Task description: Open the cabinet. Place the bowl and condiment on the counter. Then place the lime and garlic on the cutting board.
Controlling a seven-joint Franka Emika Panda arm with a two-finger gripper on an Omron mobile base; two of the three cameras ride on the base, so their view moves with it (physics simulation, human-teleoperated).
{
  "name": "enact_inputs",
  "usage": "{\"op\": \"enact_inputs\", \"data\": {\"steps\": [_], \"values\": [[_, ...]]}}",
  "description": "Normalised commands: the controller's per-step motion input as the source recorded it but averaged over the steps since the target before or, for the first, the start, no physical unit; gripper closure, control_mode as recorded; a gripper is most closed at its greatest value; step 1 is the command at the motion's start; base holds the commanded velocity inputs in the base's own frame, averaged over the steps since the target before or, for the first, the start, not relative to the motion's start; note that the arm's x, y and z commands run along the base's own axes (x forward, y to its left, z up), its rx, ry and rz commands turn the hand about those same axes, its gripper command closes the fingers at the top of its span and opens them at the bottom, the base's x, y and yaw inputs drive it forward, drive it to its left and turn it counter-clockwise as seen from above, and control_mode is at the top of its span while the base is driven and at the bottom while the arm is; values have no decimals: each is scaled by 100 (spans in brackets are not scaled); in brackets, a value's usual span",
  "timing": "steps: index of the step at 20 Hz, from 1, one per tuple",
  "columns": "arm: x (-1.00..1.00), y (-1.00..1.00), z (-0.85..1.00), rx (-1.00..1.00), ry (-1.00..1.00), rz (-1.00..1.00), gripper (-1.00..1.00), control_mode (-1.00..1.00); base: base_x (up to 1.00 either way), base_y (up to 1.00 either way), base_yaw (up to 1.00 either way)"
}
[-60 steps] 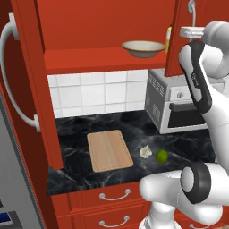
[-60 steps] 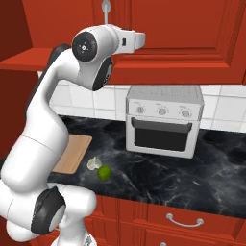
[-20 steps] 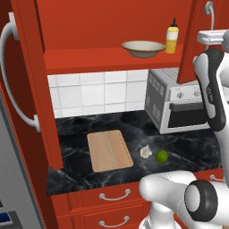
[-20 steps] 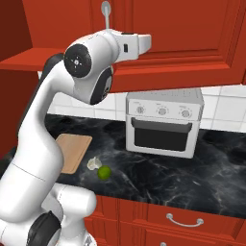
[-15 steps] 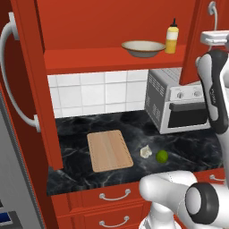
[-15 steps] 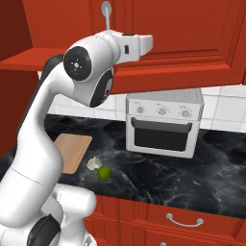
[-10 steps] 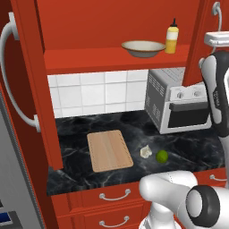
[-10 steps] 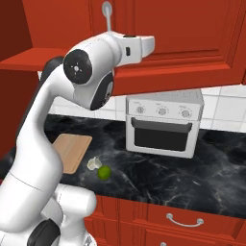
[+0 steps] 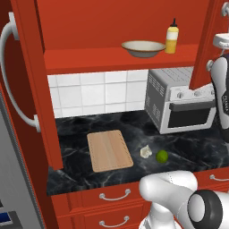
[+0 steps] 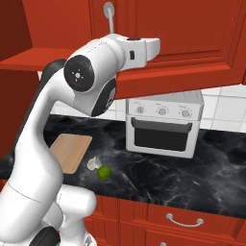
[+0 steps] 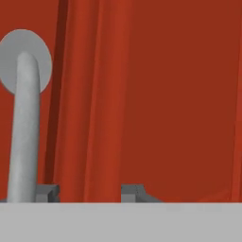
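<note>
The cabinet point(image 9: 89, 22) stands open, its left door point(image 9: 31, 89) swung wide. On its shelf sit the cream bowl point(image 9: 143, 48) and the yellow condiment point(image 9: 172, 38) beside it. My gripper point(image 11: 90, 194) is open, up against the right door point(image 10: 192, 33); the door's silver handle point(image 11: 22, 127) runs just outside the left fingertip point(image 11: 47, 193), with nothing between the jaws. On the black counter point(image 9: 192, 147) lie the garlic point(image 9: 145, 152) and the lime point(image 9: 162, 155), right of the cutting board point(image 9: 109, 150).
A silver toaster oven point(image 9: 179, 100) stands on the counter at the right, under the right door. Red drawers point(image 9: 112, 197) run below the counter's front edge. My arm point(image 10: 91, 77) arches high up to the right door.
The right cabinet door has swung further open, to the right in the left base view, and my hand has gone with it. Things on shelf and counter have not moved.
</note>
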Motion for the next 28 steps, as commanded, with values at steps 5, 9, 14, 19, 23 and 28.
{"op": "enact_inputs", "data": {"steps": [5, 9, 14, 19, 23, 28], "values": [[-50, -83, 27, 0, 3, 0, 100, -100, 0, 0, 0], [-40, -72, 18, 0, 2, 0, 100, -100, 0, 0, 0], [-1, -2, -1, -3, 0, 0, -100, -100, 0, 0, 0], [-6, -6, 7, -1, 0, 2, -100, -100, 0, 0, 0], [-30, -17, 28, 0, 0, 3, -100, -100, 0, 0, 0], [-34, -14, 25, -3, 4, 6, -100, -100, 0, 0, 0]]}}
